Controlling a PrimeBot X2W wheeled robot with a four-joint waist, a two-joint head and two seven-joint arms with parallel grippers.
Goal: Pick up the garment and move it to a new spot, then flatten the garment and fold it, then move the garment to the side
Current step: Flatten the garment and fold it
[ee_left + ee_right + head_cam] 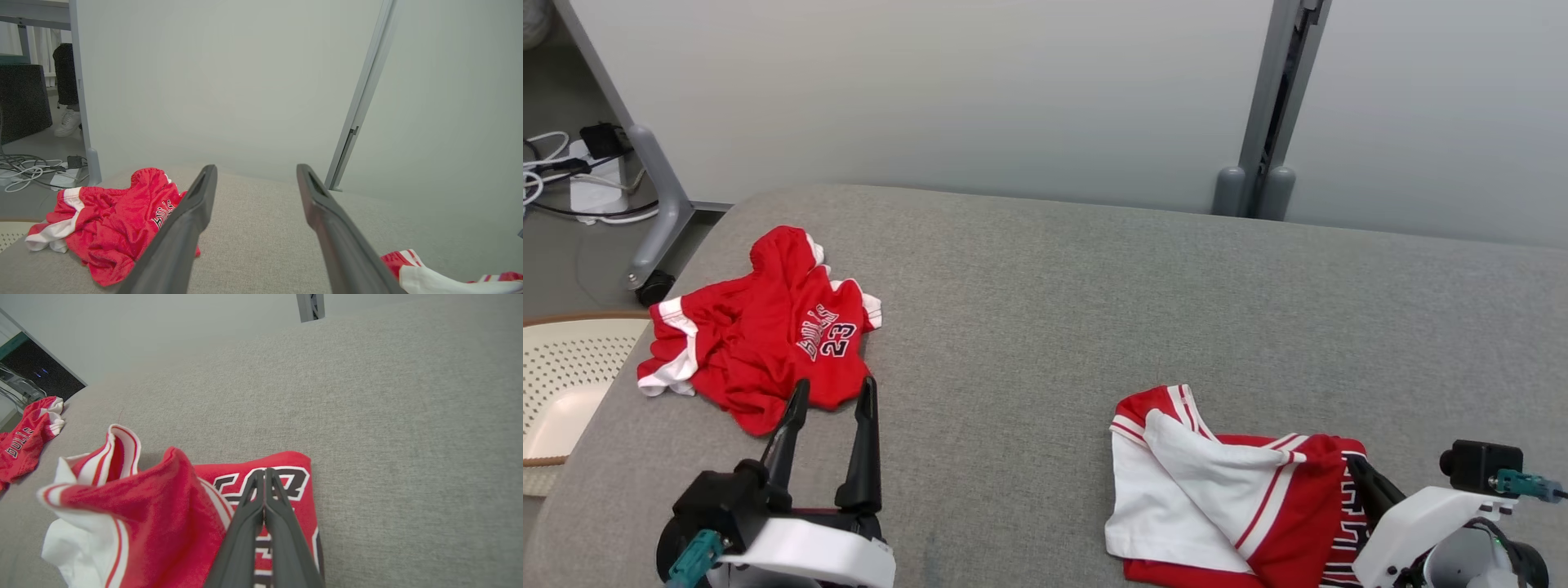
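Near the front edge of the grey padded surface (pixel 1094 286), toward its right corner, lies the garment (pixel 1217 490), a red-and-white piece crumpled with one white flap turned over the red body.

Right gripper (pixel 264 472): fingers closed tip to tip on the printed red panel at the garment's right side, apparently pinching a thin layer of cloth. The rest of the garment spreads to the gripper's left, with a raised fold standing just beside the fingers.

Left gripper (pixel 835 384): fingers spread wide and holding nothing, near the front hem of a second jersey (pixel 760 335). That jersey lies bunched close to the surface's left edge, well apart from the garment.

Handling, as judged: the cloth is light, soft and limp. It will sag from any single hold rather than keep its shape, and a smooth knit may slip from a shallow pinch. A hold at a hem or corner, where layers double, should be firmer than one in mid-panel. Two holds at opposite corners would suit the flattening.
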